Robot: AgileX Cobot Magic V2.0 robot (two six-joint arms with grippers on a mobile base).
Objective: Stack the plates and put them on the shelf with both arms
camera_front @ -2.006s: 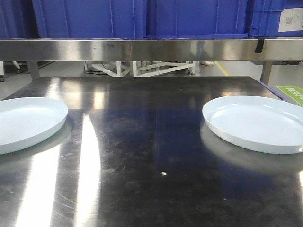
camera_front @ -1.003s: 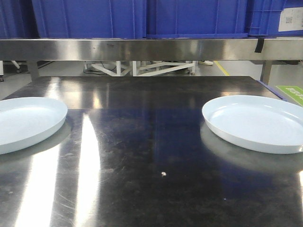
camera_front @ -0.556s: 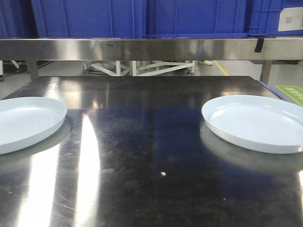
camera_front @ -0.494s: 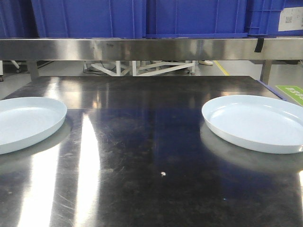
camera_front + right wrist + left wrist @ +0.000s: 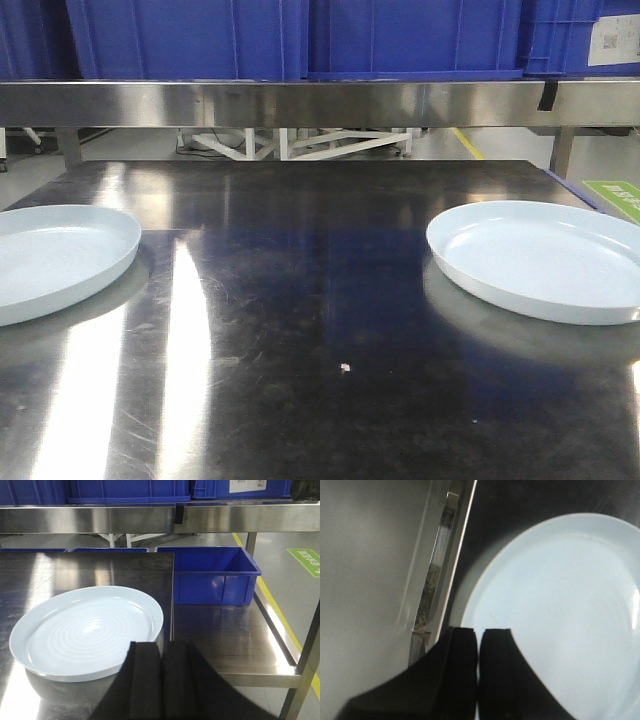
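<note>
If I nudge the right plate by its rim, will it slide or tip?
Likely slides: the right plate is glossy and lies flat on the polished steel tabletop. Probably stiff, holding its round shape. Its low rim gives little to pinch, so it may slip.

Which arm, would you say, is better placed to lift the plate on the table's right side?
Right: the right pincer, shut, is held still above the table, short of the right plate; the left pincer is at the left plate.

Two plates, pale blue-white, glossy, shallow, low upturned rims. The left plate [image 5: 55, 258] lies flat at the left edge of the surface [image 5: 300, 330]; the right plate [image 5: 545, 258] lies flat near the right edge — well apart, unstacked. The shelf [image 5: 320, 103] — a brushed steel bar behind, above both.
</note>
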